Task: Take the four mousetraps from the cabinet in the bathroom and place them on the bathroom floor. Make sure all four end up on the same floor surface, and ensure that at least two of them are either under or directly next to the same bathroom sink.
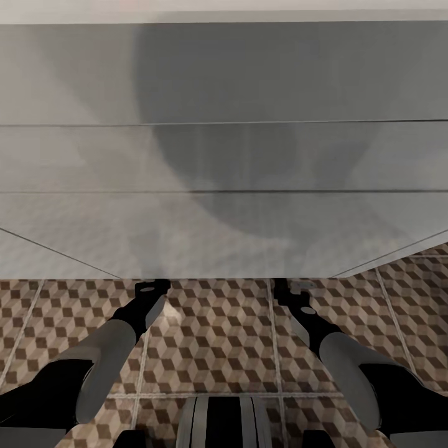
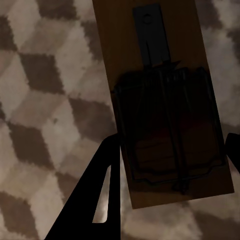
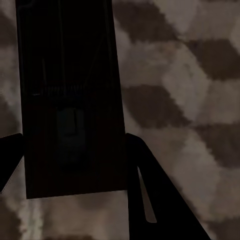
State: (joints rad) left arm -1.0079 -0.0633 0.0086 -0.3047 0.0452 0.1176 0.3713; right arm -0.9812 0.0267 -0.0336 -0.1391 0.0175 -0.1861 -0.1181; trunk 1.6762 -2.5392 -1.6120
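the left hand pinches a mousetrap across its width, one dark finger pressed to one long edge of the brown board and the tip of the other finger just showing at the opposite edge. the right hand does the same with a second mousetrap, its two dark fingers set against both long sides of that board.

the left wrist view gives the detail: the wooden board, its thin wire frame, a dark metal tab and a dim red mark, all lying between the fingers with the cube-patterned bathroom floor blurred behind. the right wrist view shows its trap in deep shadow, so only the outline and faint wire lines can be made out, above the same floor.

the head view shows what the wrist views do not: both arms reach forward and down over the tiled floor, the left hand and right hand ending right at the lower edge of a large white, softly shaded surface with thin horizontal lines. from there the traps themselves are too small to tell apart from the hands.
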